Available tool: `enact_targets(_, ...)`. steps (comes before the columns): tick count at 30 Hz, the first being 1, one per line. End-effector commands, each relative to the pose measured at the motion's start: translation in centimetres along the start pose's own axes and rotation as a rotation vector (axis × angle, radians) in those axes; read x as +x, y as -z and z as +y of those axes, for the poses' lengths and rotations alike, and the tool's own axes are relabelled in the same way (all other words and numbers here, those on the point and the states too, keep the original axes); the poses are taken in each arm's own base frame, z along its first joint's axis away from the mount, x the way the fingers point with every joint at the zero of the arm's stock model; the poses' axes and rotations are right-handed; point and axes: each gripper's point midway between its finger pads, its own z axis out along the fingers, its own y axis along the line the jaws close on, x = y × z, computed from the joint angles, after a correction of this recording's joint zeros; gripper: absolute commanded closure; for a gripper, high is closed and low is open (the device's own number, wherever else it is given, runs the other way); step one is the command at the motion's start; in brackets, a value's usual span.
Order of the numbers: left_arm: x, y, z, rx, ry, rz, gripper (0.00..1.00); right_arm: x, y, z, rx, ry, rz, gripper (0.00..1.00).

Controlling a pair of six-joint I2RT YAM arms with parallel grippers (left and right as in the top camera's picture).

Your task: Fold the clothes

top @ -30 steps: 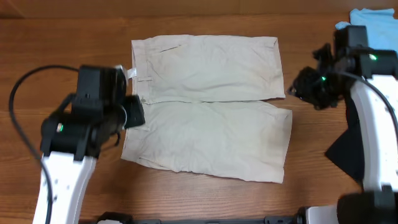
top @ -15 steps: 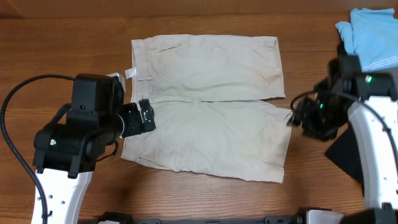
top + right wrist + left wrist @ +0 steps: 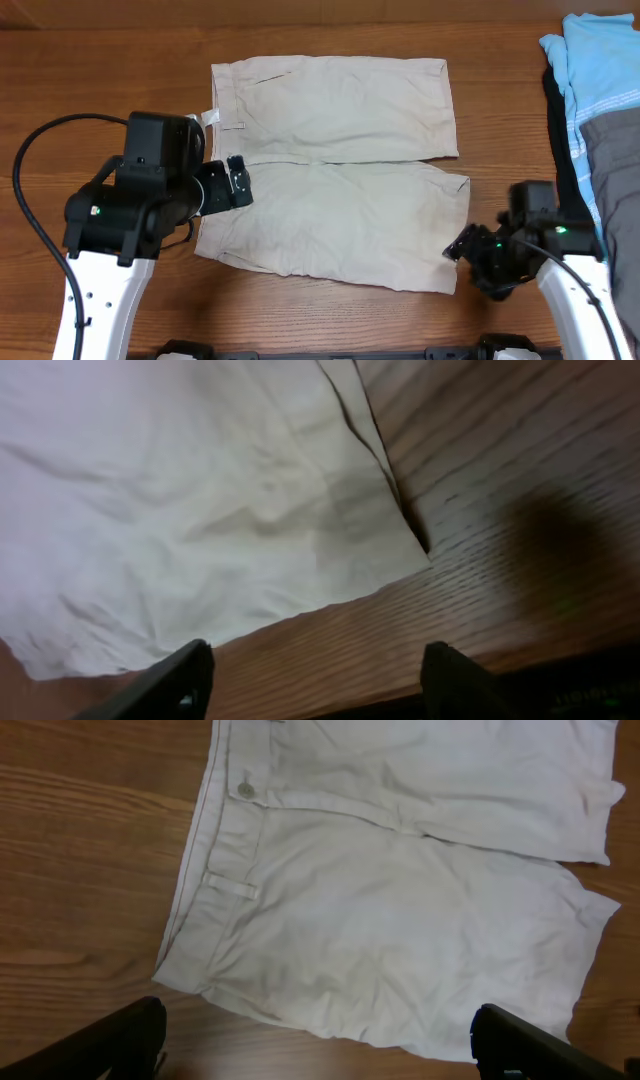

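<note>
Nearest me, the right black two-finger gripper (image 3: 460,250) hangs by the near right hem corner of the light beige cotton shorts (image 3: 335,170), jaws apart and empty. The left black gripper (image 3: 238,182) gapes wide over the waistband, holding nothing. The shorts lie flat mid-table on the brown wood-grain table (image 3: 100,80), waistband to the left, legs running rightward. At the far right lie a light blue striped garment (image 3: 590,70), a grey garment (image 3: 615,150) and a black garment (image 3: 560,130).
</note>
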Motion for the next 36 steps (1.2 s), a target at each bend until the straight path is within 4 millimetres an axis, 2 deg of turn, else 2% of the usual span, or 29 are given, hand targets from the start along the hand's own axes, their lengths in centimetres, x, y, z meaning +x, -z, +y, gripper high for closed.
enact_targets(1, 0.0, -0.6, 0.1, -0.014, 0.007, 0.017, 0.0, 0.7, -2.8, -0.8, -0.006, -0.092, 0.062, 0.34)
enact_targets(3, 0.0, -0.8, 0.2, -0.016, 0.008, 0.023, 0.0, 0.8, -4.3, -1.5, 0.015, -0.135, 0.083, 0.35)
enact_targets(7, 0.0, -1.0, 0.2, -0.019, 0.008, 0.029, 0.0, 0.4, -5.4, -2.5, 0.069, -0.176, 0.085, 0.31)
enact_targets(14, 0.0, -1.0, 0.2, -0.019, 0.008, 0.03, 0.0, 0.5, -5.9, -2.6, 0.078, -0.227, 0.091, 0.31)
enact_targets(24, 0.0, -1.0, 0.2, -0.019, 0.008, 0.03, 0.0, 1.3, -8.0, -2.9, 0.099, -0.229, 0.076, 0.31)
enact_targets(30, 0.0, -1.0, 0.2, -0.019, 0.008, 0.03, 0.0, 0.8, -8.5, -3.2, 0.114, -0.228, 0.031, 0.31)
enact_targets(33, 0.0, -1.0, 0.2, -0.019, 0.008, 0.03, 0.0, 0.4, -8.5, -3.0, 0.107, -0.227, 0.015, 0.34)
enact_targets(36, 0.0, -1.0, 0.2, -0.019, 0.008, 0.03, 0.0, 0.3, -8.5, -3.0, 0.107, -0.232, 0.011, 0.44)
